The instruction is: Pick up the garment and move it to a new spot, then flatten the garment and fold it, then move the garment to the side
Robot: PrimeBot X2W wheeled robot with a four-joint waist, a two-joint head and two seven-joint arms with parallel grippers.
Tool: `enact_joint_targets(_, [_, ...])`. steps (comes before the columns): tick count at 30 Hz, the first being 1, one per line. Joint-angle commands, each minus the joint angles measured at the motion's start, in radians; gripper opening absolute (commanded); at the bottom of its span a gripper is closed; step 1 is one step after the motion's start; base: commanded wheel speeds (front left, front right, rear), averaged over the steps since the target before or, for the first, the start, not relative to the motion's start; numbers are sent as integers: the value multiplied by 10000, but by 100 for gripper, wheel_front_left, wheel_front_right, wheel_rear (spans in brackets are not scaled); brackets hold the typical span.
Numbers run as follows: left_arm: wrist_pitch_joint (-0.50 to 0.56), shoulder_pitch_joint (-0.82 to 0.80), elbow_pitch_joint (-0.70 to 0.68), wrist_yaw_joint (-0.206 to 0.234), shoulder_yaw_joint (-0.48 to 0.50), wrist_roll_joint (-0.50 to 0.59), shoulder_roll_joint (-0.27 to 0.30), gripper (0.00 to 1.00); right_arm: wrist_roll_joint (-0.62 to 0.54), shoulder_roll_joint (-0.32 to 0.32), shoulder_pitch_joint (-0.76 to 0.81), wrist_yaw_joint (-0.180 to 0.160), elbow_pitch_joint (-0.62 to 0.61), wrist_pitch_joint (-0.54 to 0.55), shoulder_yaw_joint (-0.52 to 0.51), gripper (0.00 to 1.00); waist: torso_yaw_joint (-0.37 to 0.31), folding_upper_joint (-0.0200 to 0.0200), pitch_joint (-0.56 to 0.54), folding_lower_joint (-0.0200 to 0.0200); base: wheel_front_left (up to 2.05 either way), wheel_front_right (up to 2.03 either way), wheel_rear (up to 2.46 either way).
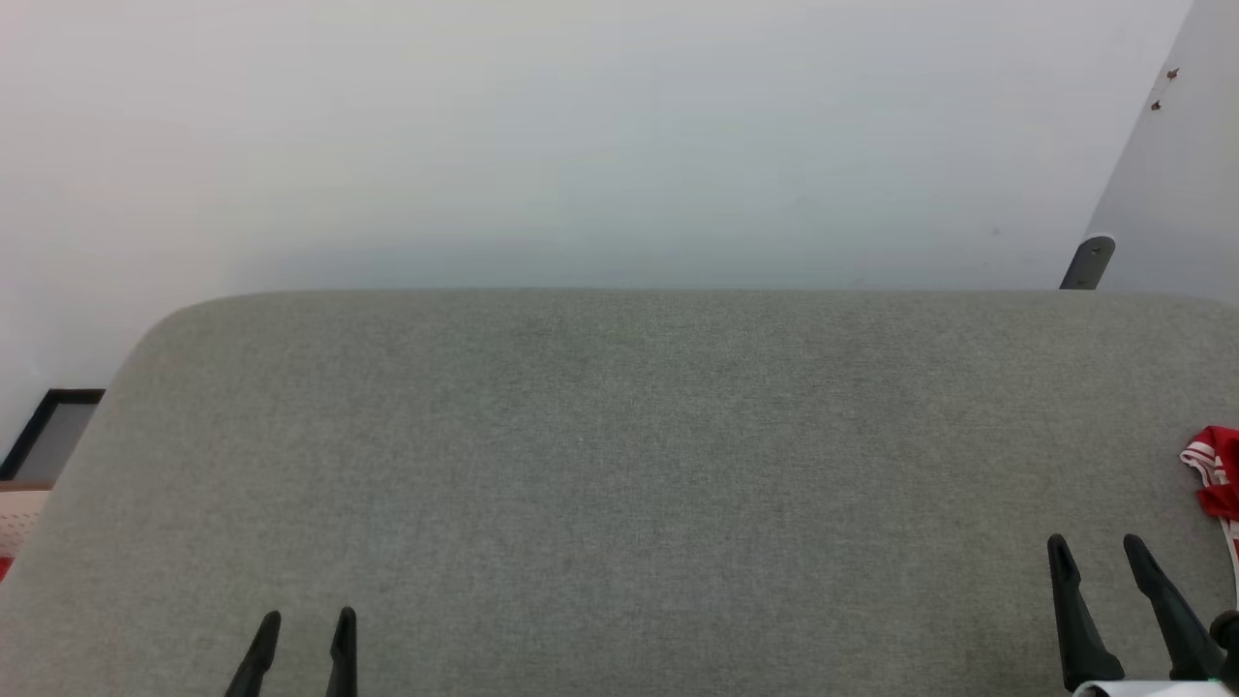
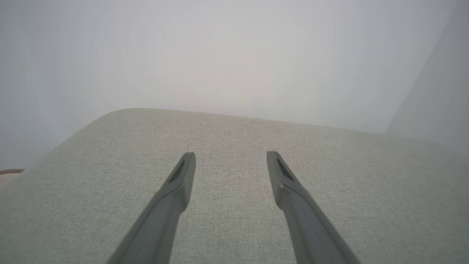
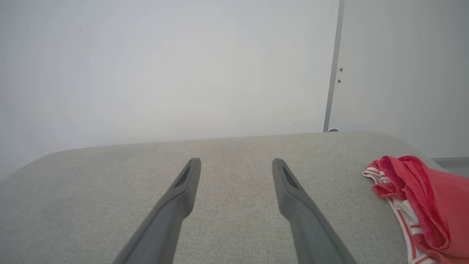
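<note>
The garment (image 1: 1218, 474) is a crumpled red shirt with red-and-white striped trim, lying at the far right edge of the grey fabric surface and cut off by the frame. In the right wrist view the garment (image 3: 425, 205) is bunched at the lower right, its lettering hidden. My right gripper (image 1: 1097, 552) stands open just left of it, apart from the cloth, nothing between its fingers. In its own view the right gripper (image 3: 236, 164) has its fingers spread over bare fabric. My left gripper (image 1: 308, 620) is open at the lower left; the left gripper (image 2: 231, 157) holds nothing.
The grey upholstered surface (image 1: 619, 465) spans the whole view, with a rounded far edge against a white wall (image 1: 581, 136). A grey bracket (image 1: 1089, 261) stands at the back right. A dark-framed panel (image 1: 48, 431) lies beyond the left edge.
</note>
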Motion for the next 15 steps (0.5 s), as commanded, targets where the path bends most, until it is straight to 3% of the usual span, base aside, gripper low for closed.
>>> enact_joint_targets(1, [5, 86, -42, -26, 20, 45, -12, 100, -102, 51, 172, -11, -135, 55, -78, 100, -10, -1, -2, 0, 0, 0, 0])
enact_joint_targets(15, [5, 84, -123, -25, 89, 72, -137, 100, -149, 282, 449, -11, -775, 421, -195, 100, -123, -1, -42, 0, 0, 0, 0])
